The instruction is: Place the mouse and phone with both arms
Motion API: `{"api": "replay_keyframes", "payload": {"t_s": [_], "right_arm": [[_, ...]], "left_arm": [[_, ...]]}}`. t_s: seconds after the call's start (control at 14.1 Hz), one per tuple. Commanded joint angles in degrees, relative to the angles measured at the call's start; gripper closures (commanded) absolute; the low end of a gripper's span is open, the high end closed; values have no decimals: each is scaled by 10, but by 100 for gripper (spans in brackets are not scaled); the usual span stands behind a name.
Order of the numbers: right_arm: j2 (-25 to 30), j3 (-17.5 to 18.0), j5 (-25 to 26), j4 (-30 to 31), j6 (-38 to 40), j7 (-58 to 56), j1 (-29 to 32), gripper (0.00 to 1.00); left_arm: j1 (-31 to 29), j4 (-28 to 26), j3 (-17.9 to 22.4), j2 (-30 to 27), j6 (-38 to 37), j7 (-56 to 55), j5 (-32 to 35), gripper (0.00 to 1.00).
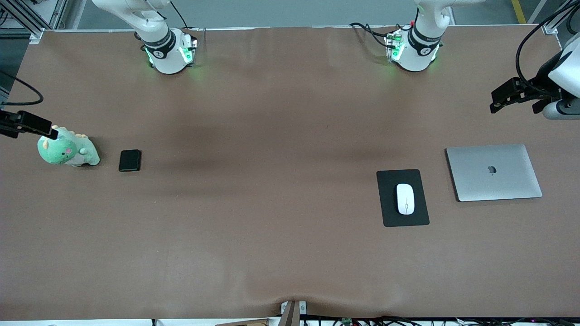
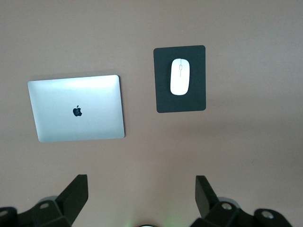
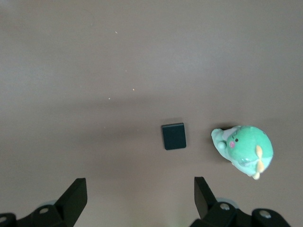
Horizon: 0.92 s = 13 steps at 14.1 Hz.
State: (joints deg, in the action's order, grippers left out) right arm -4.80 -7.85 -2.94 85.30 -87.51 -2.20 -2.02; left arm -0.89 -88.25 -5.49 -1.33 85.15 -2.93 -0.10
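The white mouse (image 1: pixel 405 198) lies on a black mouse pad (image 1: pixel 389 213) toward the left arm's end of the table; it also shows in the left wrist view (image 2: pixel 179 76). The small black phone (image 1: pixel 130 160) lies flat on the table beside a green plush toy, toward the right arm's end; it also shows in the right wrist view (image 3: pixel 173 136). My left gripper (image 1: pixel 498 100) hangs high over the table's edge by the laptop, open and empty (image 2: pixel 142 189). My right gripper (image 1: pixel 45 130) hangs over the plush toy, open and empty (image 3: pixel 140 189).
A shut silver laptop (image 1: pixel 494 172) lies beside the mouse pad, toward the left arm's end; it also shows in the left wrist view (image 2: pixel 75 109). The green plush dinosaur (image 1: pixel 68 151) sits near the table's edge at the right arm's end. Brown table cover (image 1: pixel 272 181) spans the middle.
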Motion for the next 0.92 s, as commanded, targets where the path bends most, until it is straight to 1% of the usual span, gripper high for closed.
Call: {"api": "replay_keyframes", "payload": {"t_s": [0.0,0.21,0.28,0.36,0.57,0.64,0.85], "right_arm": [[131,16,21,191,-86,-4,7,0],[129,16,25,172,-67,-4,9,0],[120,15,25,146,-66,-4,11,0],[93,15,25,105,-63,-4,13,0],[11,14,20,-20,15,-4,25,0],[-2,14,16,-39,36,-4,27,0],[-1,15,17,-40,41,-4,26,0]], "left_arm": [[-3,4,-2,-3,-5,-1,-4,0],[-4,5,0,-1,-2,0,-3,0],[-4,6,2,-1,-1,0,-3,0],[-4,6,2,-1,0,0,-3,0],[-4,7,3,1,1,-1,-3,0],[-4,7,3,1,1,-1,-3,0],[-4,7,2,2,1,-2,-4,0]]}}
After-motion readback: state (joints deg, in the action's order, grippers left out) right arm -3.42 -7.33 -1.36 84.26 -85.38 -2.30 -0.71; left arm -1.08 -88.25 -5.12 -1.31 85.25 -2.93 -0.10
